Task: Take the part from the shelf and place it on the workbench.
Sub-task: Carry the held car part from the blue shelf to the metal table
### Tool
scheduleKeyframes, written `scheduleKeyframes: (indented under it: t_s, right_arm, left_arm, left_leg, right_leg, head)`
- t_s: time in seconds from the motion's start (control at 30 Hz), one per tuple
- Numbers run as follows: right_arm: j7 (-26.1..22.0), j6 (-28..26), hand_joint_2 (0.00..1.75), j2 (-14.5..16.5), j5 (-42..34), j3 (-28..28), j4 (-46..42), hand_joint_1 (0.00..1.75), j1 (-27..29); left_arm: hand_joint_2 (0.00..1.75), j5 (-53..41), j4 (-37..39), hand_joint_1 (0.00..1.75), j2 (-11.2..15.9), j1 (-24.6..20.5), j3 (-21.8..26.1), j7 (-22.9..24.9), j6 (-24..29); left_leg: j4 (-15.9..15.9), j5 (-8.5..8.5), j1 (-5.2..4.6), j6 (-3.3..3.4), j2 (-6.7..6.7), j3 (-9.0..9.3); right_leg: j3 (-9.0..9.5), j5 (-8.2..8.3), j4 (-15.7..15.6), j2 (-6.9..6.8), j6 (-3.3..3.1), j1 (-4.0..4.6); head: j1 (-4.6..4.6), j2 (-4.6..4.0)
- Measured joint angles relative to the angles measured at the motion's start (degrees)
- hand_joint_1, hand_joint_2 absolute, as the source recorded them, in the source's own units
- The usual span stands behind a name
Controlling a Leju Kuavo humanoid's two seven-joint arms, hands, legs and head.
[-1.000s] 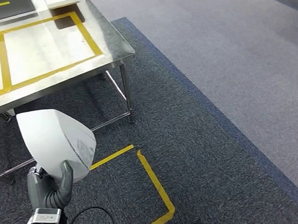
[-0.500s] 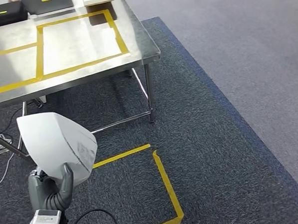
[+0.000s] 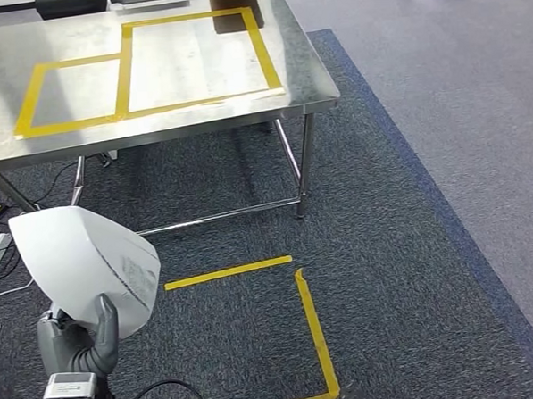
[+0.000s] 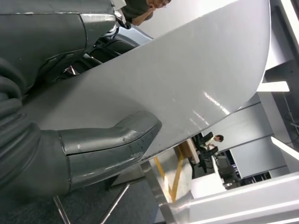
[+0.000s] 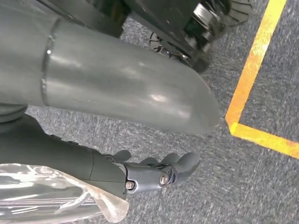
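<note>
Head view has the left hand low at the robot's left side, gripping the part, a curved white panel, by its lower edge. The thumb lies over the near face and the panel rises above the hand, tilted. Left wrist view confirms the grip: the thumb presses against the glossy surface while darker fingers close on it from the other side. Right wrist view shows the right hand hanging over the carpet with its fingers loosely curled and nothing in them.

The part is off the shelf and in hand, so the fetching half looks done. The workbench, a steel table marked with yellow tape rectangles, stands ahead and is well apart from the part, with carpet between. What appears left is to close on the bench, raise the part over its top and set it down, probably inside a taped rectangle, then let go.
</note>
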Motion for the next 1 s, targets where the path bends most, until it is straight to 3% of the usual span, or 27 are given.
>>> scheduleKeyframes:
  t_s: [0.33, 0.4, 0.47, 0.53, 0.57, 0.6, 0.67, 0.73, 0.77, 0.9, 0.97, 1.0]
  right_arm:
    - [0.72, 0.22, 0.00, 0.15, -1.61, 0.40, -0.02, 0.00, -0.67]
    - [0.03, 0.05, 0.00, 0.30, -2.40, 0.39, -0.07, 0.00, -0.77]
    - [-0.57, -0.12, 0.00, 0.35, -3.09, 0.39, -0.10, 0.00, -0.68]
    - [-0.74, -0.16, 0.00, 0.35, -3.54, 0.39, -0.10, 0.00, -0.27]
    - [-0.75, -0.15, 0.00, 0.35, -3.67, 0.38, -0.10, 0.00, -0.01]
    - [-0.75, -0.15, 0.00, 0.35, -3.79, 0.37, -0.10, 0.00, 0.20]
    - [-0.75, -0.15, 0.00, 0.35, -3.91, 0.35, -0.10, 0.00, 0.36]
    - [-0.75, -0.14, 0.00, 0.39, -3.95, 0.35, -0.09, 0.00, 0.27]
    - [-0.75, -0.13, 0.00, 0.43, -3.96, 0.35, -0.09, 0.00, 0.24]
    - [-0.74, -0.14, 0.00, 0.54, -4.02, 0.31, -0.09, 0.00, 0.40]
    - [-0.80, -0.23, 0.00, 0.61, -4.23, 0.29, -0.10, 0.00, 0.37]
    - [-0.93, -0.34, 0.00, 0.62, -4.43, 0.28, -0.10, 0.00, 0.41]
  left_arm:
    - [1.75, 0.00, -0.62, 1.75, 0.12, 0.50, 0.57, 0.07, -0.09]
    - [1.75, -0.13, -1.03, 1.75, 0.11, 0.53, 0.68, 0.10, -0.20]
    - [1.75, -0.30, -1.39, 1.75, 0.09, 0.47, 0.74, 0.16, -0.38]
    - [1.75, -0.50, -1.47, 1.75, 0.09, 0.39, 0.77, 0.21, -0.58]
    - [1.75, -0.59, -1.47, 1.75, 0.09, 0.42, 0.78, 0.23, -0.65]
    - [1.75, -0.63, -1.47, 1.75, 0.10, 0.44, 0.78, 0.23, -0.71]
    - [1.75, -0.65, -1.48, 1.75, 0.10, 0.46, 0.78, 0.24, -0.80]
    - [1.75, -0.65, -1.54, 1.75, 0.10, 0.44, 0.79, 0.24, -0.84]
    - [1.75, -0.66, -1.59, 1.75, 0.11, 0.42, 0.79, 0.24, -0.84]
    - [1.75, -0.76, -1.85, 1.75, 0.12, 0.36, 0.79, 0.23, -0.90]
    - [1.75, -0.89, -2.01, 1.75, 0.12, 0.30, 0.80, 0.22, -0.94]
    - [1.75, -0.97, -2.03, 1.75, 0.12, 0.30, 0.79, 0.22, -1.07]
  left_leg:
    - [0.27, -0.58, -0.76, 1.52, -0.26, 0.00]
    - [-0.57, -0.46, -0.41, 2.13, -0.75, 0.61]
    - [-1.24, -0.44, -0.04, 2.68, -1.25, 1.17]
    - [-1.27, -0.64, -0.03, 2.82, -1.91, 1.37]
    - [-1.26, -0.81, -0.07, 2.77, -2.32, 1.59]
    - [-1.24, -1.04, -0.08, 2.64, -2.72, 1.93]
    - [-1.22, -1.75, -0.03, 2.23, -3.24, 3.04]
    - [-1.10, -2.58, -0.11, 1.57, -3.43, 3.79]
    - [-1.04, -2.89, -0.14, 1.22, -3.48, 3.90]
    - [0.00, -4.15, 0.08, 0.00, -3.50, 4.01]
    - [5.11, -5.93, 0.26, -0.70, -3.46, 1.55]
    - [9.34, -7.06, 0.35, -0.99, -3.46, -1.00]
  right_leg:
    - [0.55, 0.10, -0.58, -0.37, 2.42, -0.75]
    - [0.12, -0.79, 0.49, 0.76, 2.81, -0.77]
    - [-2.89, -3.50, 6.12, 3.38, 2.78, -0.81]
    - [-7.59, -6.20, 14.03, 4.85, 2.55, -0.80]
    - [-9.15, -6.18, 16.12, 5.04, 2.45, -0.79]
    - [-9.62, -4.89, 15.93, 5.11, 2.33, -0.78]
    - [-7.39, 0.12, 9.41, 5.13, 2.00, -0.78]
    - [-4.19, 2.56, 2.88, 5.21, 1.59, -0.58]
    - [-3.26, 2.43, 1.42, 5.25, 1.36, -0.45]
    - [-1.87, 0.96, 0.69, 5.37, 0.03, -0.42]
    - [-0.70, 0.17, 0.47, 5.31, -0.52, -0.60]
    - [-0.10, -0.38, 0.45, 5.27, -0.69, -0.60]
  head:
    - [-0.07, 0.00]
    - [0.07, 0.00]
    - [0.38, 0.00]
    - [0.55, 0.00]
    - [0.55, 0.00]
    - [0.57, 0.00]
    - [0.57, 0.00]
    - [0.56, 0.01]
    - [0.49, 0.02]
    - [0.02, 0.02]
    - [-0.29, 0.02]
    - [-0.43, 0.02]
